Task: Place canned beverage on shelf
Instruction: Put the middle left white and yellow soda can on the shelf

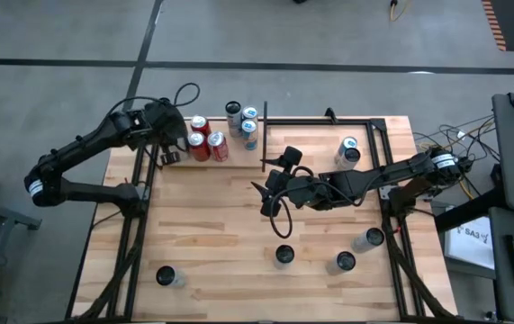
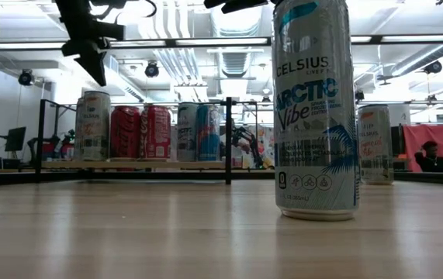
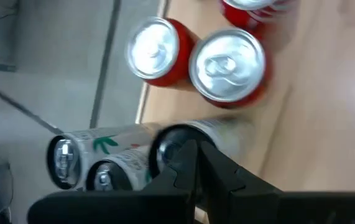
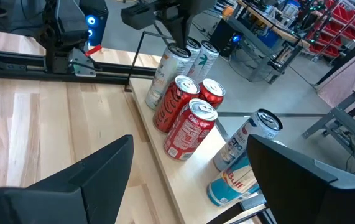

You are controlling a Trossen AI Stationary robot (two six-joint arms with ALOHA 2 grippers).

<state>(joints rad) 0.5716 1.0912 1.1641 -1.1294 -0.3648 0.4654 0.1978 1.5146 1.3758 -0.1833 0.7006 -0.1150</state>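
Note:
The shelf [image 4: 186, 174], a pale panel with black rods, stands at the table's far left. Red cans [image 4: 186, 127], a white can [image 4: 166, 70] and other cans stand upright on it by their bases. My left gripper [image 4: 178, 43] is shut and points down right over the white can's top; in the low view its tip [image 2: 99, 77] shows a little above that can [image 2: 94, 125]. My right gripper [image 1: 264, 193] hangs open over the table's middle, facing the shelf, with nothing between its fingers. A tall white-and-teal can [image 2: 314, 108] stands on the table. My left gripper stands with its shut fingers [image 3: 193, 165] over the rim of the white can's top [image 3: 168, 144], coming from above. Whether the fingertips touch the can, I cannot tell. The can stands upright on the shelf.
Several loose cans stand on the table: near the front left [image 1: 166, 276], at the front middle [image 1: 284, 255] and front right [image 1: 345, 261], and at the far right [image 1: 348, 151]. A bare black metal frame [image 1: 378, 135] borders the far right.

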